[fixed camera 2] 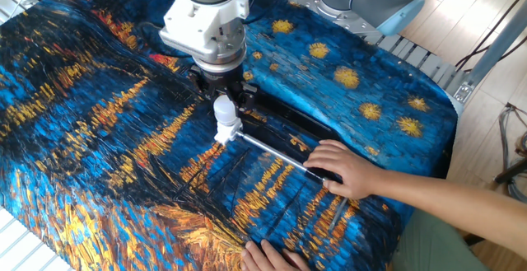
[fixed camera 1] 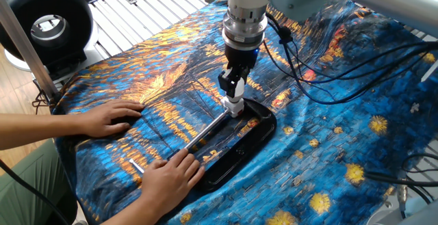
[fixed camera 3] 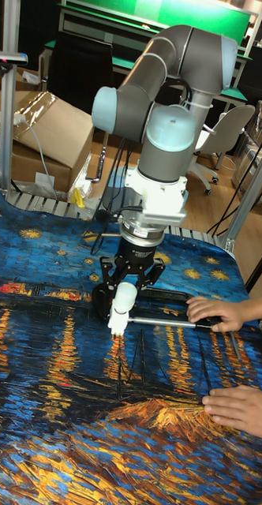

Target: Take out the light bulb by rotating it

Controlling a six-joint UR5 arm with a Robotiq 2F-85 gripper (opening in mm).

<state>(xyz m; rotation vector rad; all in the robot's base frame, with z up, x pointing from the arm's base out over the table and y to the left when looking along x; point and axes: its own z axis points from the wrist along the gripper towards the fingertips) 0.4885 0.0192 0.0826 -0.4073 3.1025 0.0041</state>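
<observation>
The light bulb (fixed camera 2: 222,108) (fixed camera 3: 125,295) stands upright, its white globe on top of a white cube socket (fixed camera 2: 228,129) (fixed camera 3: 116,320) at the end of a metal rod (fixed camera 2: 272,150) (fixed camera 1: 209,130). My gripper (fixed camera 2: 222,100) (fixed camera 1: 234,87) (fixed camera 3: 128,286) comes straight down from above and is shut on the light bulb's globe. In one fixed view the dark fingers hide part of the bulb, and the rest (fixed camera 1: 235,106) shows below them.
A person's hand (fixed camera 2: 342,168) (fixed camera 1: 171,174) pins the rod's other end over a black tray (fixed camera 1: 256,139) on the blue-and-orange cloth. The other hand (fixed camera 1: 109,119) lies flat on the cloth. Cables (fixed camera 1: 356,81) trail behind the arm.
</observation>
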